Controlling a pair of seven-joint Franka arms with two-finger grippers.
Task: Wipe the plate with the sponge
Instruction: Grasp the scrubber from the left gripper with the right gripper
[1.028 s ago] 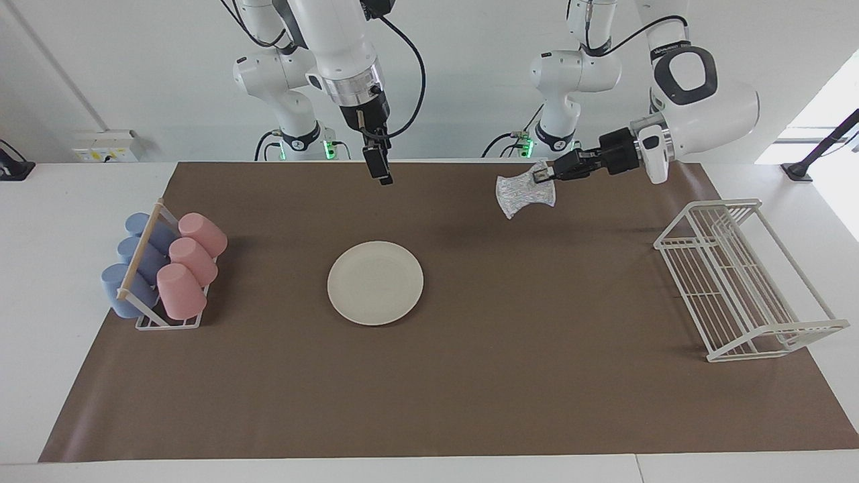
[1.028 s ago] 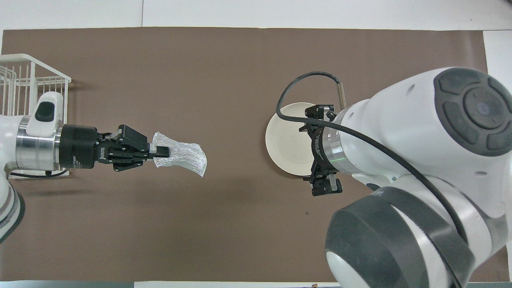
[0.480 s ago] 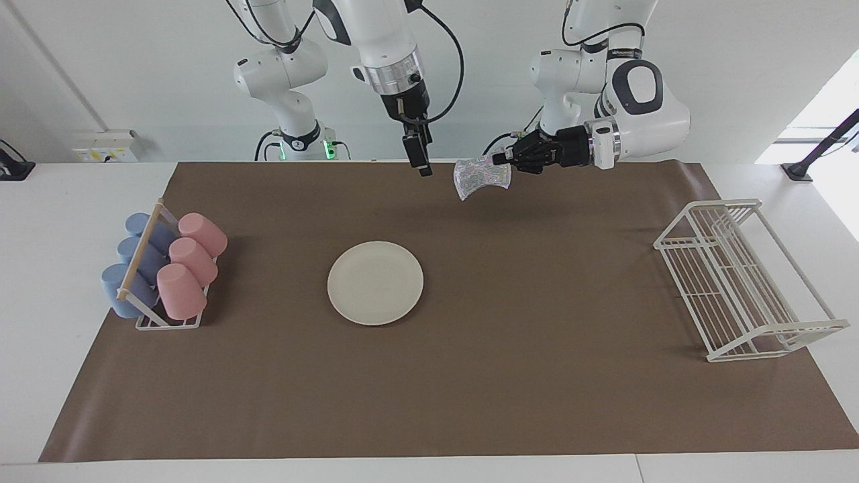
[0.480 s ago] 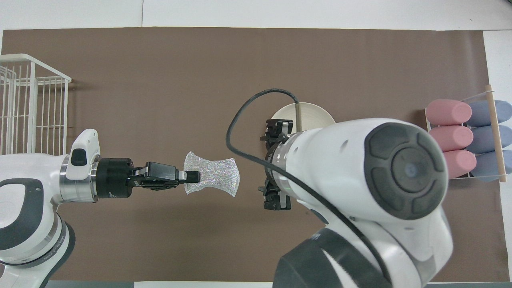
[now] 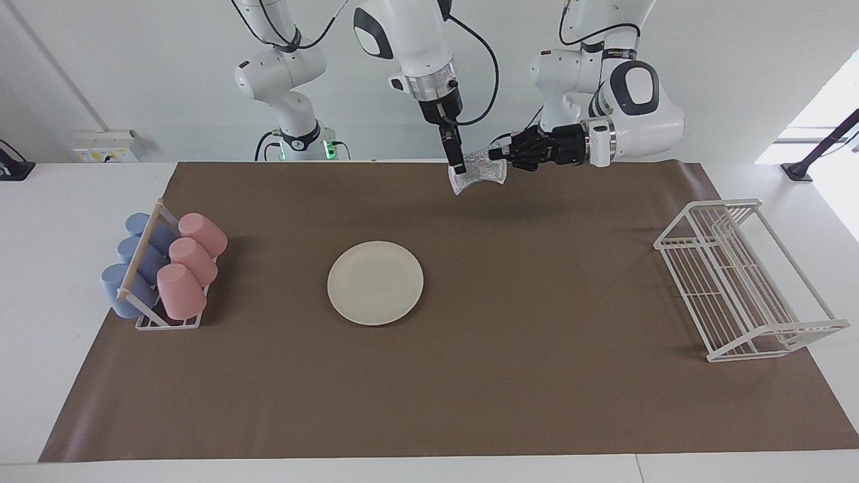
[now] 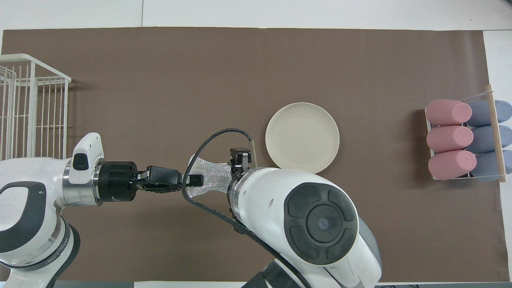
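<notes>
The sponge (image 5: 482, 169) is grasped by the left hand (image 5: 493, 154) above the desk; the released right hand (image 5: 458, 166) is held at its free end.

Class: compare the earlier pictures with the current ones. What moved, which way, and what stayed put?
The left gripper, shut on the sponge, carried it toward the table's middle. The right gripper, open, swung over to meet it and now sits at the sponge's free end. The plate, cup rack and wire rack stayed put.
</notes>
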